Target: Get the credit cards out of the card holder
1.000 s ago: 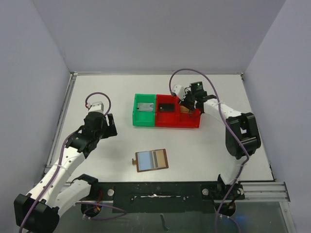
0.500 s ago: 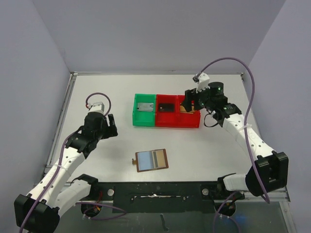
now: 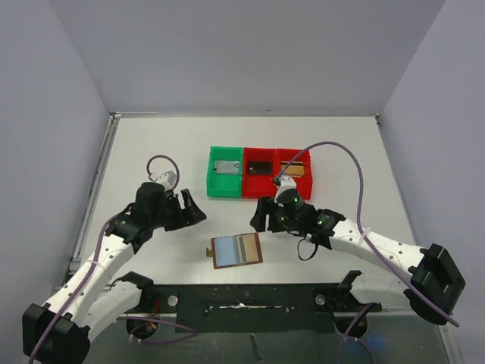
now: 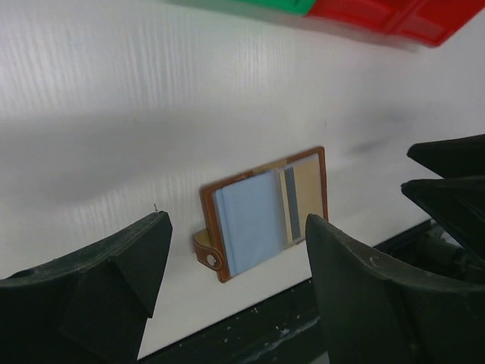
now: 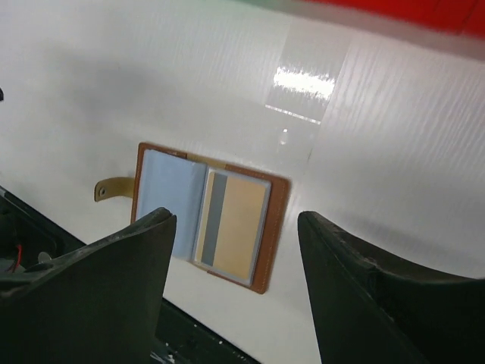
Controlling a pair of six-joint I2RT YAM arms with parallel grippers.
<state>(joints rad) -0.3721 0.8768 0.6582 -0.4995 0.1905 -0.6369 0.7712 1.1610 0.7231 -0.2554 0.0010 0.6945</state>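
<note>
Lying open and flat on the white surface, the card holder sits close to the near edge, just ahead of the black rail where the arms are mounted. Its brown edging frames a pale blue-grey pocket on the left half. On the right half is a gold-yellow credit card with a grey stripe down its left side, tucked in its pocket. A small brown strap tab with a snap sticks out from the holder's left edge.

The left arm reaches in from the left. Its jaws stand released and wide apart, grasping nothing, above the surface a little up and to the left of the holder. In the left wrist view the holder shows between the two dark fingers, which are not touching it.

The right arm stretches across from the right. Its jaws are also parted and hold nothing, and they hover just beyond the holder's far right corner. The right wrist view shows the holder between the fingers, again clear of them.

Farther back, well apart from the holder, a green bin and a red bin stand side by side, touching. A grey card lies in the green bin, a dark card in the red bin's left compartment and a gold-brown card in its right compartment.
</note>
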